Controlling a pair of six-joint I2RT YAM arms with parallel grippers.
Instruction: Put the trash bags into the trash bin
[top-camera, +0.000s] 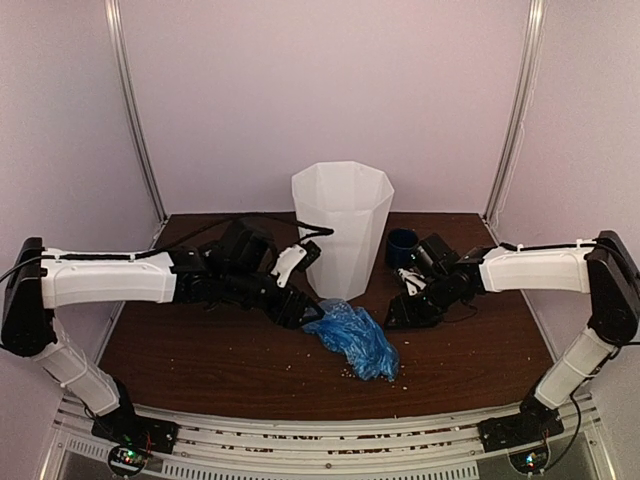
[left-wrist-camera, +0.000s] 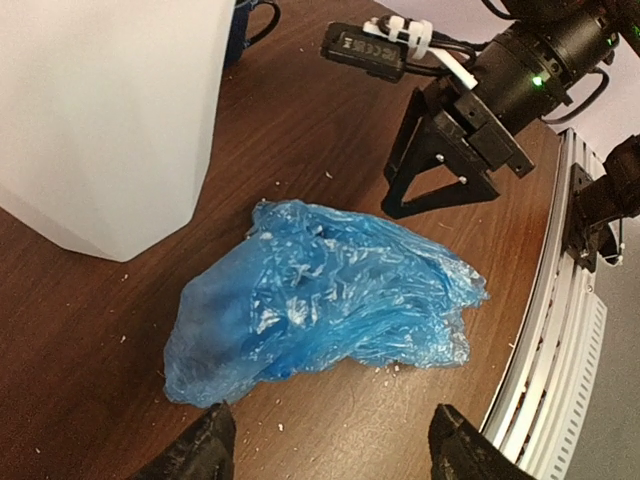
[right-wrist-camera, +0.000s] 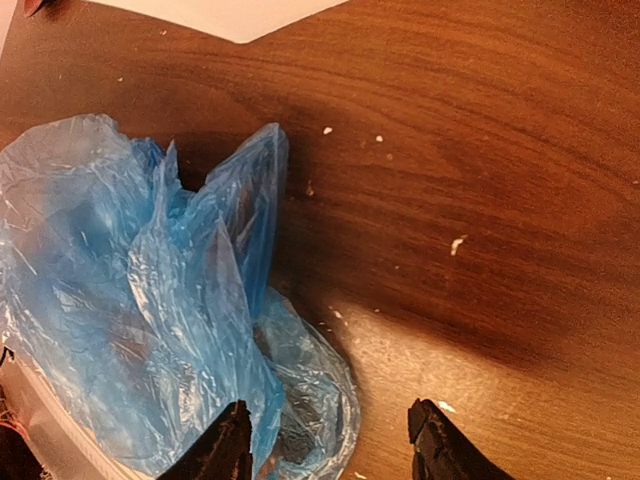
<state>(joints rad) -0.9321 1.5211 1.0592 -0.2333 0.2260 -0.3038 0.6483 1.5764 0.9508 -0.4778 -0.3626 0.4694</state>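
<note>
The light-blue trash bag (top-camera: 355, 340) lies crumpled on the brown table in front of the white faceted trash bin (top-camera: 342, 225), which stands upright at the back centre. My left gripper (top-camera: 300, 312) is open and empty, low at the bag's left end. In the left wrist view the bag (left-wrist-camera: 320, 300) lies just beyond my open left gripper (left-wrist-camera: 330, 420), with the bin (left-wrist-camera: 100, 110) at upper left. My right gripper (top-camera: 397, 320) is open and empty at the bag's right side. In the right wrist view the bag (right-wrist-camera: 150, 300) reaches my right gripper (right-wrist-camera: 330, 415) beside the left finger.
A dark blue mug (top-camera: 401, 247) stands right of the bin, behind the right arm. The right gripper (left-wrist-camera: 440, 203) shows in the left wrist view beyond the bag. Small white crumbs dot the table (top-camera: 200, 360). A metal rail (top-camera: 330, 435) runs along the near edge.
</note>
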